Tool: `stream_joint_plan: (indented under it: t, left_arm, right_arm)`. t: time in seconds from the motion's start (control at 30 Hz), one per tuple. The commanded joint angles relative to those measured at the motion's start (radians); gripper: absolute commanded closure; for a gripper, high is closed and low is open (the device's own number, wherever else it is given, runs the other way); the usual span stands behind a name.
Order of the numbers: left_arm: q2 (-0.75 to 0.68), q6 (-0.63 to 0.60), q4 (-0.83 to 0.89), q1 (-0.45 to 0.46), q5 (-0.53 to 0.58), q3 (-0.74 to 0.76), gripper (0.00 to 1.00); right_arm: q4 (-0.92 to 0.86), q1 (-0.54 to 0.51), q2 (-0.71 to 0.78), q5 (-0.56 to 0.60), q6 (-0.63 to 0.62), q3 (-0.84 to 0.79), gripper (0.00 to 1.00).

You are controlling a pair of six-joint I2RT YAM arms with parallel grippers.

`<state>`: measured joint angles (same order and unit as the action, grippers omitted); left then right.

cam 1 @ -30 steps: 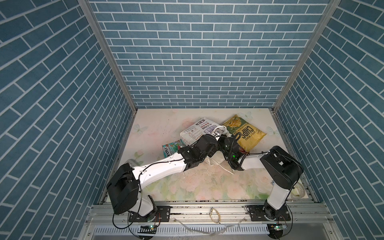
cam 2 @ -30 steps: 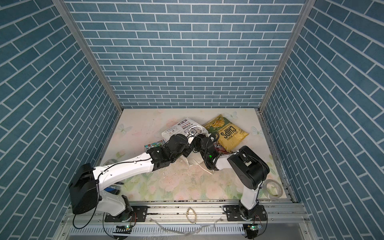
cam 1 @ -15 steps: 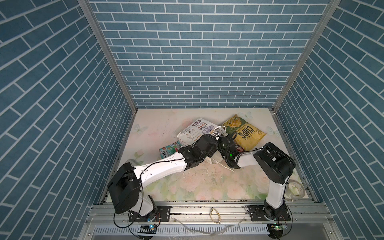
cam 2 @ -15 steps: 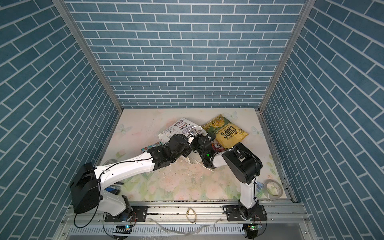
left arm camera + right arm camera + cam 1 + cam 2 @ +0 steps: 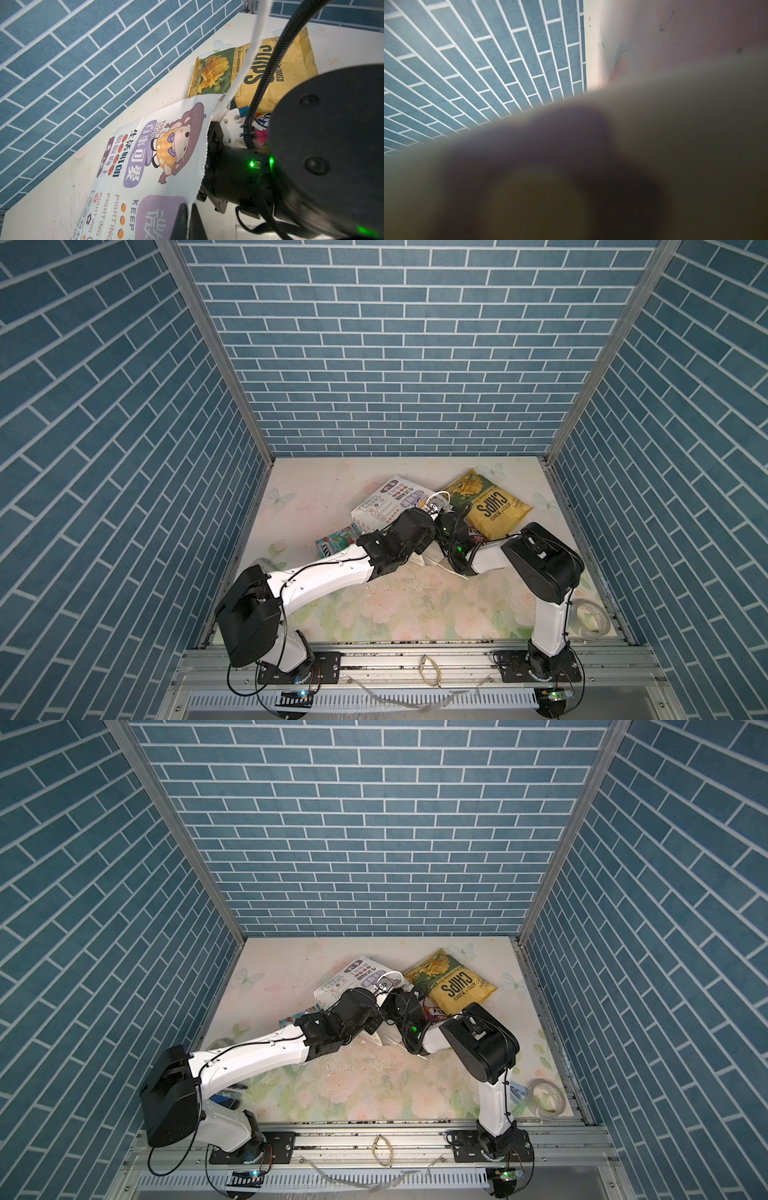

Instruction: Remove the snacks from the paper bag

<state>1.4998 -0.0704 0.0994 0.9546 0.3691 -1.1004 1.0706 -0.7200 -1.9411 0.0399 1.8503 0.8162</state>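
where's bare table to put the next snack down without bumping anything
Back-left corner, between the left wall and the paper bag, is bare. So is the front middle of the table, between the left arm and right arm. Crowded: the centre, where paper bag, chips bag and teal pouch bunch; tape roll front right.

Blue brick walls (image 5: 415, 344) — floral tabletop (image 5: 415, 614).
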Motion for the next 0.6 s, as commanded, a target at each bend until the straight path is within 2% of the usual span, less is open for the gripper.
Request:
stream_joint_plan:
  t: [0.0, 0.3, 0.57]
  left_arm:
    - [-0.037, 0.013, -0.025, -0.006, -0.038, -0.006, 1.0]
    - [-0.061, 0.061, 0.004, -0.063, -0.059, -0.015, 1.0]
    - [-0.061, 0.074, 0.04, -0.08, -0.077, -0.054, 1.0]
  right_arm:
    - [0.041, 0.015, 0.044, -0.038, -0.041, -0.014, 1.0]
    - [0.181, 0.026, 0.024, -0.119, -0.061, -0.058, 1.0]
    - [0.151, 0.026, 0.055, -0.227, -0.157, -0.028, 1.0]
